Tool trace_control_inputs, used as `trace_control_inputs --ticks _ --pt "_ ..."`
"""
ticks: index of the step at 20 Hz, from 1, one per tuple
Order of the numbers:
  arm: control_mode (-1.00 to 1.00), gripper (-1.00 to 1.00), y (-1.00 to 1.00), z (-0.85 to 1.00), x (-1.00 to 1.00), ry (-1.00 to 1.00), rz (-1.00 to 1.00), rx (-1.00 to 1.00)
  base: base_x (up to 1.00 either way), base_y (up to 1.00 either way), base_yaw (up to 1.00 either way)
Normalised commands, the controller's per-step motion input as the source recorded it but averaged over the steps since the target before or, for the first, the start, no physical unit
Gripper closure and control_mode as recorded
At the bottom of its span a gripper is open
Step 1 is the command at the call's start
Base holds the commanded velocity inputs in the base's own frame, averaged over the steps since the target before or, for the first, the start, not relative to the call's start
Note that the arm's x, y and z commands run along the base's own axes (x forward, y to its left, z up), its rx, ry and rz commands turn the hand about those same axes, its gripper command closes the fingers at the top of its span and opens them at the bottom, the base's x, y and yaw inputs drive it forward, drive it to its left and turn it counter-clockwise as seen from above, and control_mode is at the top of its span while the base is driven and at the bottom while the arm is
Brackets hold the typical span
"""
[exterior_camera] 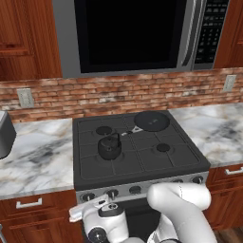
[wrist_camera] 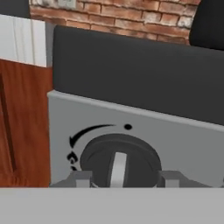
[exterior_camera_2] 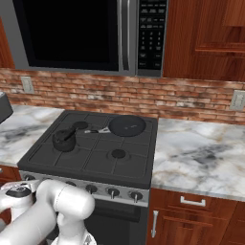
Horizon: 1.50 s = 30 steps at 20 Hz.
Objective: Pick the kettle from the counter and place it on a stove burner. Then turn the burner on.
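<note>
The squat black kettle [exterior_camera: 109, 146] [exterior_camera_2: 64, 139] stands upright on the cooktop's front-left grate and hides the stove burner beneath it. The white marble counter [exterior_camera: 38, 152] [exterior_camera_2: 201, 153] runs on both sides of the stove. My gripper [wrist_camera: 124, 177] is low at the stove's front panel, on the leftmost knob [wrist_camera: 118, 162] [exterior_camera: 88, 196]. Its two fingertips [wrist_camera: 82, 177] sit against opposite sides of the knob's round rim. The knob's light bar stands upright, below a black dot and a curved arrow.
A flat black round pan [exterior_camera: 152, 120] [exterior_camera_2: 127, 125] lies on the rear-right burner. Several more knobs [exterior_camera_2: 113, 192] line the panel to the right. A microwave [exterior_camera: 137, 33] hangs above the stove. Reddish cabinet fronts [wrist_camera: 24, 122] flank the oven.
</note>
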Motion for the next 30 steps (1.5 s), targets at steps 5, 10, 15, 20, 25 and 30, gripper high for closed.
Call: trace_control_inputs --ticks 5,10,15,20,25,30 --pt "-1.00 1.00 0.24 0.00 -0.09 -0.11 0.35 -0.15 0.00 0.00 0.00" --pt "-1.00 1.00 0.47 -0.04 -0.03 -0.02 0.54 -0.26 0.00 0.00 0.00" --pt "-1.00 1.00 0.57 -0.25 0.00 0.00 0.59 -0.32 0.00 0.00 0.00" --pt "-1.00 1.00 0.52 -0.42 0.00 0.02 0.59 -0.35 0.00 0.00 0.00" --pt "-1.00 1.00 0.49 -0.68 0.00 0.11 0.57 -0.39 0.00 0.00 0.00" --pt "-1.00 1.00 0.30 -0.80 -0.03 0.15 0.67 -0.36 0.00 0.00 0.00"
